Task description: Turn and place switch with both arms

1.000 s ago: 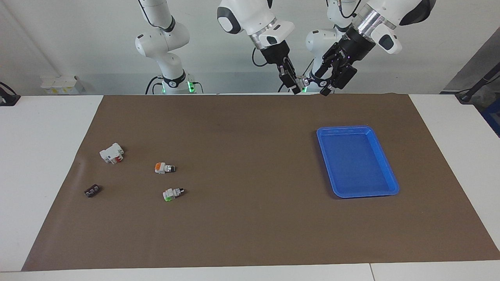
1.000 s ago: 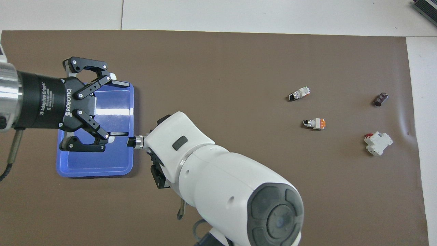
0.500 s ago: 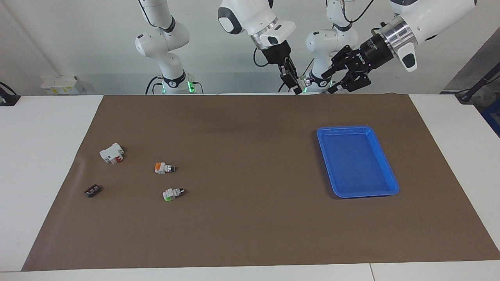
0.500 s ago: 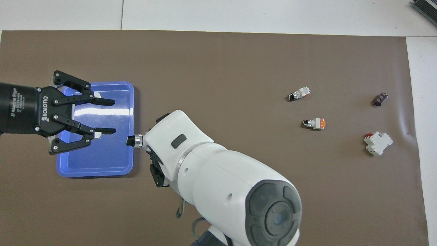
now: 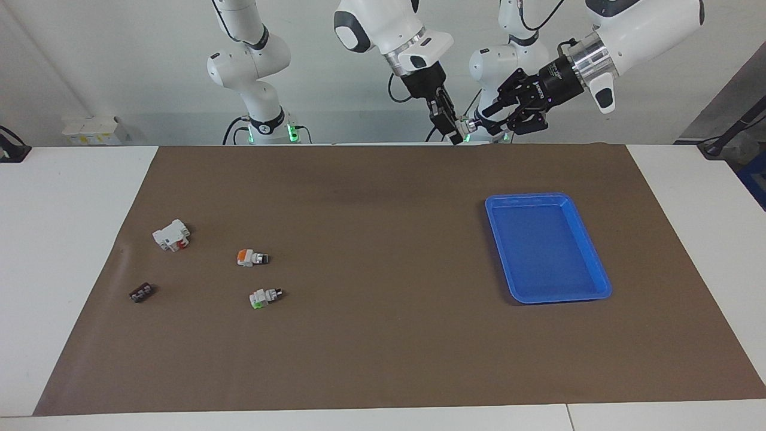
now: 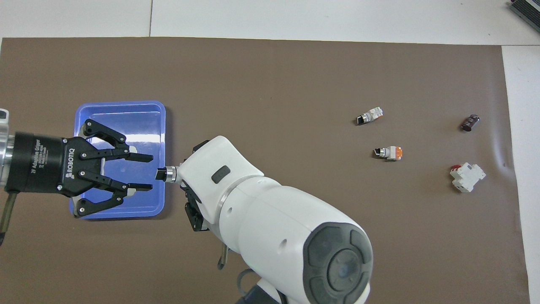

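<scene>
Aloft, left end effector point(image 5: 492, 115) faces right end effector's point(image 5: 456, 133) switch point(image 6: 165, 174).

A white table point(image 5: 72, 251) carries a large brown mat point(image 5: 383, 287) over most of its top, white margins showing at each end. A plain pale wall point(image 5: 119, 60) runs along the robots' side. Lighting is even and diffuse.
</scene>
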Controlling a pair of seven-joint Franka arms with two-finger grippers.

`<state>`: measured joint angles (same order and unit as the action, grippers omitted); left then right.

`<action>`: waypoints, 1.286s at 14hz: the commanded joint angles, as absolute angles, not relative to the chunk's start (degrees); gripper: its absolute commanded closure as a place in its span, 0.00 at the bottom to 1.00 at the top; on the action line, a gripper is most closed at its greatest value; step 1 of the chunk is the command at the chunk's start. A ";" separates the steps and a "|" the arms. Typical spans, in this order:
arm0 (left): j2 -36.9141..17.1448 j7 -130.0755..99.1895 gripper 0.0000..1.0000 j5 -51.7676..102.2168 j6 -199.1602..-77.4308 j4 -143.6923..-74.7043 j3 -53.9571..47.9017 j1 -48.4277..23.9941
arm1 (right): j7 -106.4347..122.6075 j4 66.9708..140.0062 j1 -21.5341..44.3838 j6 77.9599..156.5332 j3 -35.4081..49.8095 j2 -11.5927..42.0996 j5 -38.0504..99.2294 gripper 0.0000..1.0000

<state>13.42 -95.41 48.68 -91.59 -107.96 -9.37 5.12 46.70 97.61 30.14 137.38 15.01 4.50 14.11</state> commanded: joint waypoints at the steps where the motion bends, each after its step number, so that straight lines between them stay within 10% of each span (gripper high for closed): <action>1: 15.29 -95.18 0.51 50.27 -90.18 -110.04 -9.14 5.01 | 44.82 96.33 30.23 137.64 15.21 5.45 12.83 1.00; 18: 16.79 -97.73 0.75 52.21 -92.81 -112.41 -9.93 4.92 | 44.74 96.33 30.23 137.64 15.21 5.45 12.83 1.00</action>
